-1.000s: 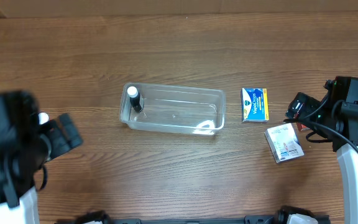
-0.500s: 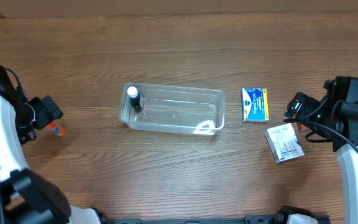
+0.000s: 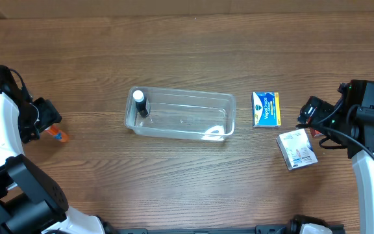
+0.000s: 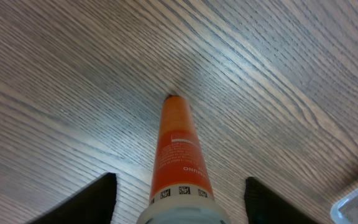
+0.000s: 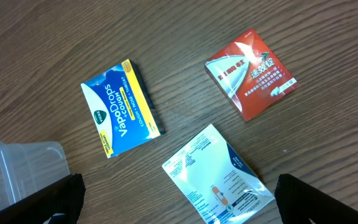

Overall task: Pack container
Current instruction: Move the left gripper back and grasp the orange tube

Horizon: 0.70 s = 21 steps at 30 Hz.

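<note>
The clear container sits mid-table with a small white-capped dark bottle standing in its left end. Far to its left stands an orange tube, which runs between the fingers in the left wrist view. My left gripper is low over that tube's capped end, its jaws on either side with a gap on both sides, open. My right gripper hangs open above a white box; the container's corner shows at the left.
A blue VapoDrops box lies right of the container, seen too in the right wrist view. The white box is nearer the front right. A red box lies beyond it, under the right arm.
The left arm has swung to the far left of the table and come down over the orange tube. The right arm and the boxes have not moved.
</note>
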Tool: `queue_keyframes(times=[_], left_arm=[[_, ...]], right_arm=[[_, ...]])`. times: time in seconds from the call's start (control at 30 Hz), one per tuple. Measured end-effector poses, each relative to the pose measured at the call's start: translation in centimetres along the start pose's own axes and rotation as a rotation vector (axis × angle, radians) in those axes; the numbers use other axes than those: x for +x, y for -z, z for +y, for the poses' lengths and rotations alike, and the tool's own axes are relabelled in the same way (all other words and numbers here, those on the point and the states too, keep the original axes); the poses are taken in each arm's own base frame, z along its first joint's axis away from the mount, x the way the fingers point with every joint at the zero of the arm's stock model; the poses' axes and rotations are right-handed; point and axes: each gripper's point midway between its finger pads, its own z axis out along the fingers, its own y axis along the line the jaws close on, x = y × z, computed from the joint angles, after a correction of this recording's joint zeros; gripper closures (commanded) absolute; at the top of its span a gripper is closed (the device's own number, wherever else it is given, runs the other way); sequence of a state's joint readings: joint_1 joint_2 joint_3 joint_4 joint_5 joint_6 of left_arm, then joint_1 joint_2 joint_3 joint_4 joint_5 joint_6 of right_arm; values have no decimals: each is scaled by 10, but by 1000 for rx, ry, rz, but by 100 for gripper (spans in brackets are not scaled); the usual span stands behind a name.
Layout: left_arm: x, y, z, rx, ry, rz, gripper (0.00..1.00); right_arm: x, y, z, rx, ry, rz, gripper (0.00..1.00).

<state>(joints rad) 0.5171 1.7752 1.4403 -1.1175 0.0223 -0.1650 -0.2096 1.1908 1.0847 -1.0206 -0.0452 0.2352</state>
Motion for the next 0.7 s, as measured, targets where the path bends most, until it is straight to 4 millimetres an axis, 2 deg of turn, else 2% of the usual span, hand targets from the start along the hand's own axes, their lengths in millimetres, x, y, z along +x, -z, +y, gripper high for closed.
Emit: queue_keyframes(times=[0.1, 0.27, 0.4, 0.5, 0.6, 0.7], left_arm=[[1, 0, 0, -2, -9, 4, 63], [3, 0, 1, -6, -9, 11, 76], [4, 0, 1, -6, -10, 14, 96], [6, 0, 1, -4, -9, 23, 96], [17, 3, -2, 13, -6, 71, 96], [23, 22, -15, 37, -33, 92, 96]], right_arm=[[0, 0, 0, 0, 0, 0, 0], [0, 0, 0, 0, 0, 0, 0], [0, 0, 0, 0, 0, 0, 0], [0, 0, 0, 0, 0, 0, 0], [0, 0, 0, 0, 0, 0, 0], [0, 0, 0, 0, 0, 0, 0]])
